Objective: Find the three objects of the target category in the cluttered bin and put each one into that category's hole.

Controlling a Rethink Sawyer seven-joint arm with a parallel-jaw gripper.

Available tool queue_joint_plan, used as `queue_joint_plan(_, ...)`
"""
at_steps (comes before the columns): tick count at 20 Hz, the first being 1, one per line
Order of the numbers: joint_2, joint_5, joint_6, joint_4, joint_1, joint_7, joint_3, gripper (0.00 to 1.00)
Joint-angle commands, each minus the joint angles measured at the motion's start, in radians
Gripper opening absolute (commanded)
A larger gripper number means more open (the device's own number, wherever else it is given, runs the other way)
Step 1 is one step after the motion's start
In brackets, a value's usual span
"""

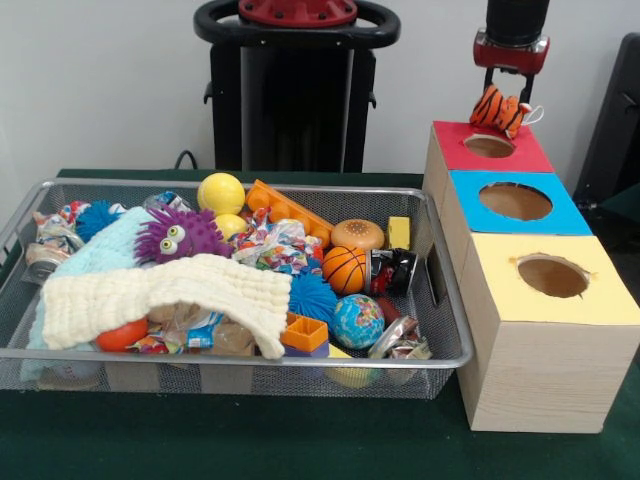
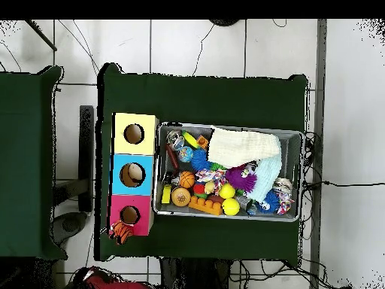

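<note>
The gripper [image 1: 503,100] hangs above the red box [image 1: 487,147], its black fingers pinched on the plush tiger [image 1: 499,109], which dangles just over the far rim of that box's round hole [image 1: 489,146]; in the overhead view the tiger [image 2: 121,231] shows at the box's edge nearest the robot, beside the hole [image 2: 129,215] rather than over its middle. The red box stands first in a row with a blue box [image 1: 516,202] and a yellow box [image 1: 551,278], all three touching and running along one short end of the wire basket [image 1: 447,330], near the corner of the green table [image 1: 300,445] closest to the robot. The blue and yellow holes look empty. The basket is crowded: a cream knitted cloth [image 1: 170,293] draped over a pale blue one, a purple spiky ball with eyes [image 1: 180,235], two smooth yellow balls [image 1: 221,193], a small basketball [image 1: 344,269], a globe ball [image 1: 358,320], a toy burger [image 1: 358,234], orange plastic blocks [image 1: 304,333] and crumpled wrappers.
</note>
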Motion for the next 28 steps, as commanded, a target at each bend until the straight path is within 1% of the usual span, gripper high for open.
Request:
queue_joint_plan(1,0.047,0.016,-0.031,-0.171,-0.018,0.132,-0.039,1.00)
queue_joint_plan(12,0.073,-0.005,-0.036,-0.205,-0.033,0.109,-0.058,1.00)
queue_joint_plan(19,0.037,-0.003,0.030,-0.216,-0.036,0.090,-0.075,1.00)
queue_joint_plan(28,0.021,0.002,0.056,-0.225,-0.027,0.088,-0.082,1.00)
